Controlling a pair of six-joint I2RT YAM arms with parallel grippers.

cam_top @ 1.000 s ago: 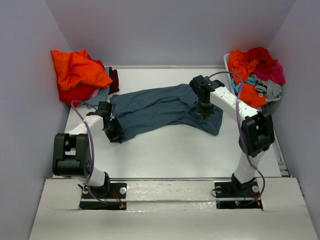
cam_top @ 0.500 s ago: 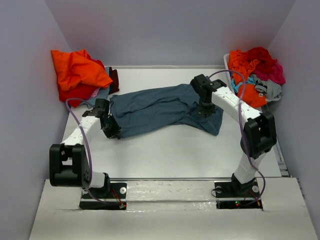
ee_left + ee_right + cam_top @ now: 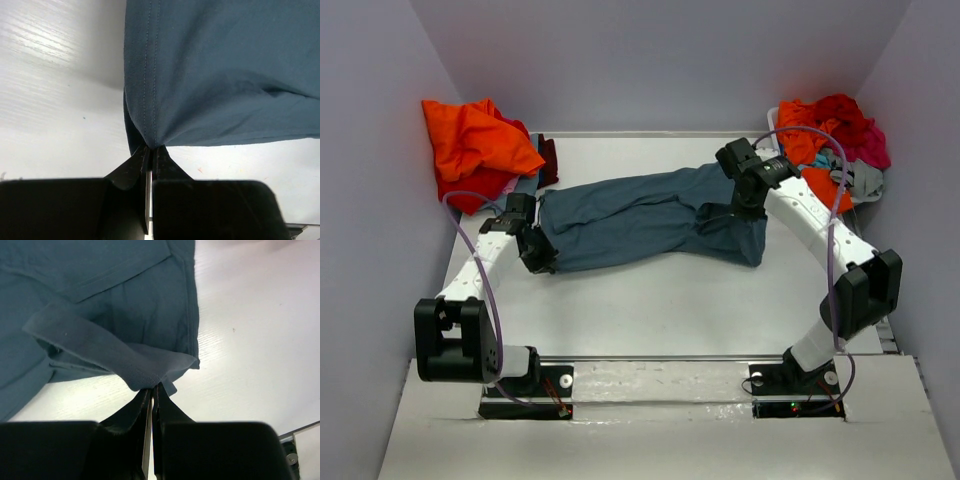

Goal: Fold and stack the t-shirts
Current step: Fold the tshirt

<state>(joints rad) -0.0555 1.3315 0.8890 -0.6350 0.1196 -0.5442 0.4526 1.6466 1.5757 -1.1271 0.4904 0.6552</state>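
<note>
I have my left tool [image 3: 540,260] and right tool [image 3: 748,205] both pinched tight on opposite ends of the slate-blue t-shirt [image 3: 640,215], so it lies stretched across the middle of the bench [image 3: 670,310] (flattened for folding, I judge).

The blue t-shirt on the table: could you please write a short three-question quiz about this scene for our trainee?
1. True or false: the left gripper and the right gripper are both shut on the blue t-shirt.
2. The orange heap outside the basket lies where? A) far left corner B) near right corner C) on the blue t-shirt
3. Which gripper holds the shirt end nearer the basket?
Key: 1 true; 2 A; 3 the right gripper.
</note>
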